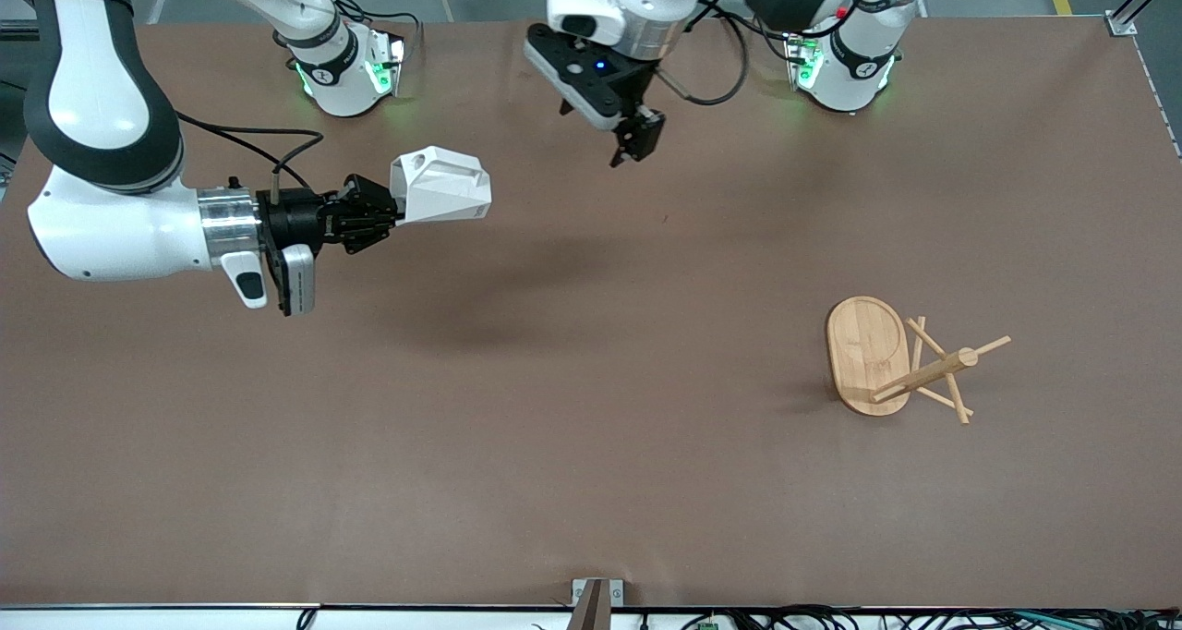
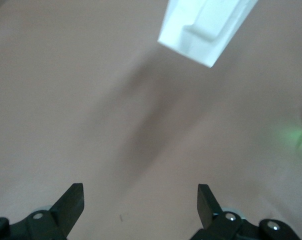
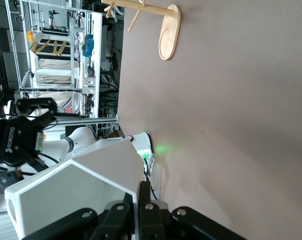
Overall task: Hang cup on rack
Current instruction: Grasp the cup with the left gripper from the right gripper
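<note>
Brown tabletop (image 1: pixel 591 482) is lying bare across its middle, leaving wide open room between the arms and the rack (image 1: pixel 900 360). That rack is standing on the left arm's side, well apart from everything else and well inside the table's edges. The right gripper (image 1: pixel 392 212) is hanging over the right arm's end, fingers clamped on the white cup (image 1: pixel 441 185), which is held sideways in the air. The left gripper (image 1: pixel 637 140) is moving over the table close to the bases, its fingers (image 2: pixel 71 202) spread wide and gripping nothing.
</note>
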You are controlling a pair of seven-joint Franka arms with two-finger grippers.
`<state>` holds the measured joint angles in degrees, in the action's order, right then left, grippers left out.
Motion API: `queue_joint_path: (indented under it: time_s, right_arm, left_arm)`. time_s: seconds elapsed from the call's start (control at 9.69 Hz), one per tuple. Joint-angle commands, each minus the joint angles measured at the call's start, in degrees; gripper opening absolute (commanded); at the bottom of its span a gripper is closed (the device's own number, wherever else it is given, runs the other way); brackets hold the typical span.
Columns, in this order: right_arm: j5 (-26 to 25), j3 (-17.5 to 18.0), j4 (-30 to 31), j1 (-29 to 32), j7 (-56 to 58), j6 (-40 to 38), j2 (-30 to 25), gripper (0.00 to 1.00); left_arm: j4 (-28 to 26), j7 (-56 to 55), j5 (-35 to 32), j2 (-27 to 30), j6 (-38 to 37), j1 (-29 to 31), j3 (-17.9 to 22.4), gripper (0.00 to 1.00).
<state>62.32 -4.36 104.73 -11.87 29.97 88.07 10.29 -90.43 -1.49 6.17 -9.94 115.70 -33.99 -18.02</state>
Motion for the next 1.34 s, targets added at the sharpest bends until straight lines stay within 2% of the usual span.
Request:
queue_joint_path:
  time_s: [0.0, 0.21, 0.83, 1.03, 1.24]
  right_arm:
    - [1.7, 0.1, -0.3, -1.7, 0.3, -1.5, 0.9, 0.01]
    - [1.8, 2.9, -0.2, -1.1, 0.4, -1.5, 1.2, 0.01]
    - [2.3, 4.0, -0.1, -1.1, 0.4, -4.7, 1.6, 0.01]
    - [4.4, 5.8, -0.1, -1.0, 0.4, -4.6, 1.6, 0.01]
    - [5.7, 6.1, -0.1, -1.7, 0.4, -4.0, 1.7, 0.01]
  left_arm:
    - [-0.5, 0.7, 0.4, -1.9, 3.5, 0.1, -1.8, 1.00]
    - [-0.5, 1.9, -0.5, -2.3, 5.2, -0.1, -2.7, 1.00]
    - [0.8, 4.6, -4.9, -5.9, 9.5, -1.9, -2.7, 1.00]
    - [1.7, 4.7, -4.9, -6.3, 9.6, -2.0, -2.7, 1.00]
    - [1.7, 5.1, -5.0, -6.3, 9.7, -2.1, -2.7, 1.00]
